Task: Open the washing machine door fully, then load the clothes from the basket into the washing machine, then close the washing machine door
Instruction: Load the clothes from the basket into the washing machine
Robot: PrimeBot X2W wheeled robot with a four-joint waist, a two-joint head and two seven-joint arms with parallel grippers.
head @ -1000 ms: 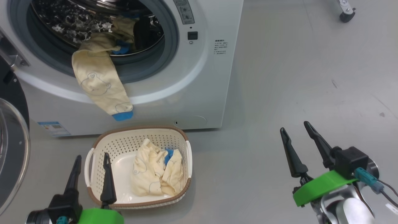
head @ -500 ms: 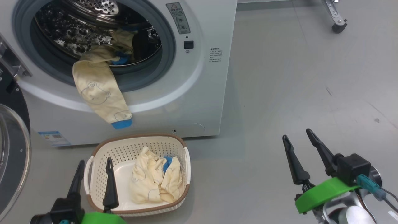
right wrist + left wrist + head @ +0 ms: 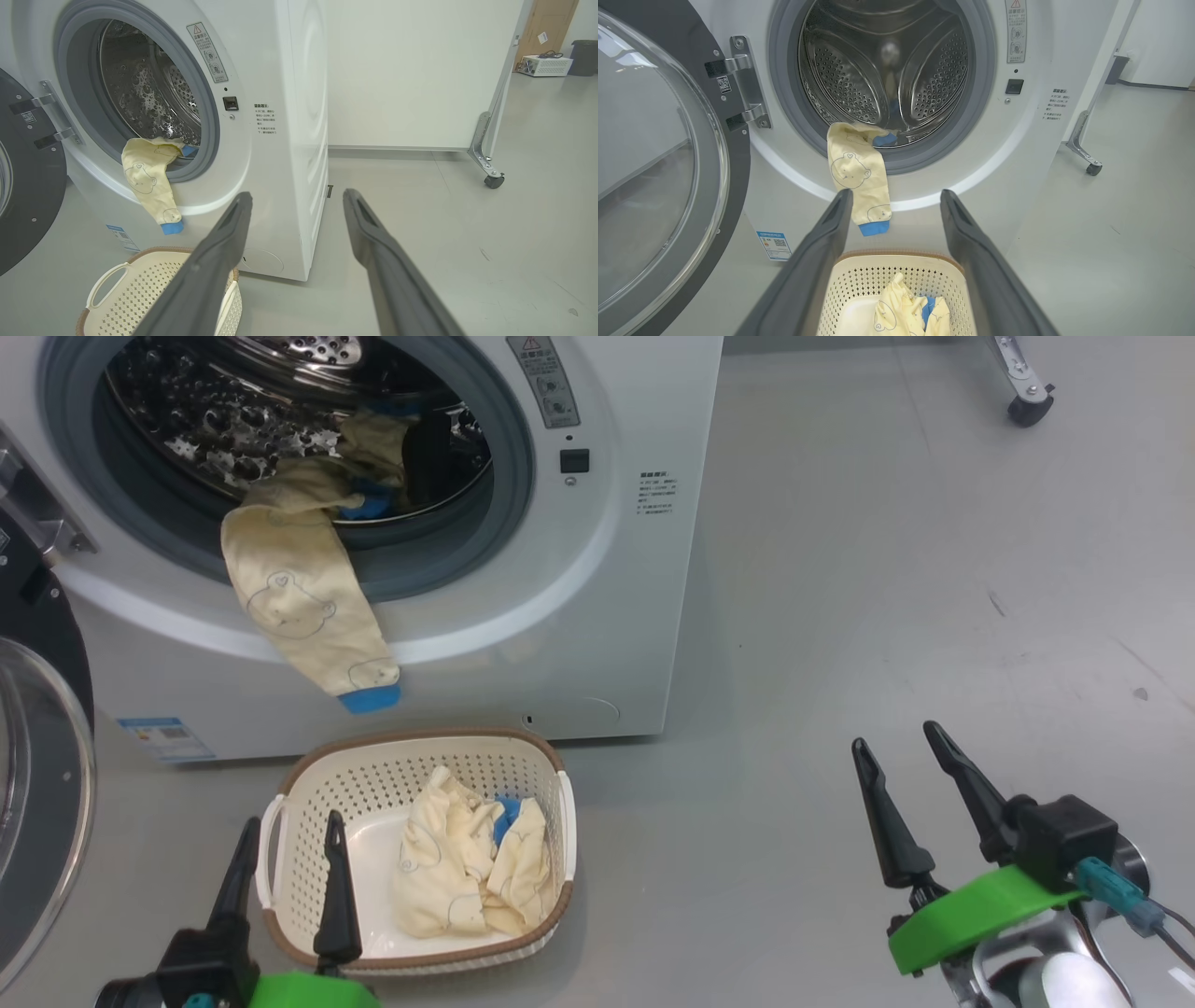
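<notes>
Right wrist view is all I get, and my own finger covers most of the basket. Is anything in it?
Observer: Yes. The head view shows the clothes, a cream-yellow bundle with a blue patch, lying in the right half of the basket.
Operator: Where is the left gripper?
Observer: In the head view it is at the basket's near left corner, fingers apart and holding nothing.
Operator: Is there more behind the hanging garment?
Observer: Yes. The head view shows more cream fabric with a blue patch lying inside the drum, just past the lip.
</notes>
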